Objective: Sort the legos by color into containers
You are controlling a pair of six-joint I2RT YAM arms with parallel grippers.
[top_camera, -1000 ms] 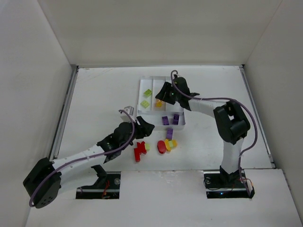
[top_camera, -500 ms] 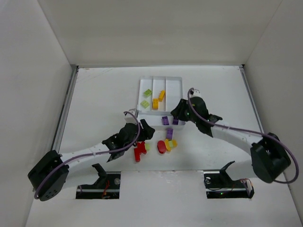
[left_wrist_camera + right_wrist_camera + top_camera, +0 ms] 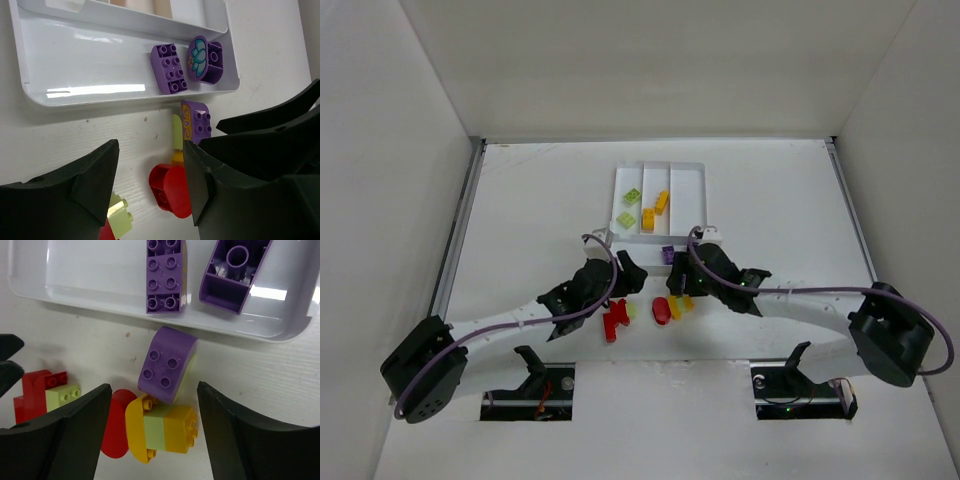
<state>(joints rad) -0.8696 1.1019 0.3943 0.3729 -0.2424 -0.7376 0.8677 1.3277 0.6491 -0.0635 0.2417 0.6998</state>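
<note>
The white tray (image 3: 696,178) holds two light green bricks (image 3: 629,208) in its left section, two orange bricks (image 3: 655,211) in the middle one, and purple bricks (image 3: 668,254) in the crosswise near section. Loose bricks lie in front of the tray: a purple one (image 3: 167,365), a yellow-orange and green stack (image 3: 162,432), a red rounded brick (image 3: 172,190), a red block (image 3: 613,320) and a light green brick (image 3: 119,217). My left gripper (image 3: 628,277) is partly open over bare table between the red block and the tray. My right gripper (image 3: 680,286) is open, straddling the yellow-orange stack and the purple brick.
The tray's near rim (image 3: 125,97) lies just beyond both grippers. Two purple bricks (image 3: 165,277) rest inside it close to that rim. The two grippers are close together by the loose pile. Raised walls enclose the table on three sides.
My right arm has swung from the tray's middle section back and down to the loose pile, where it is open and empty. My left gripper has hardly moved.
</note>
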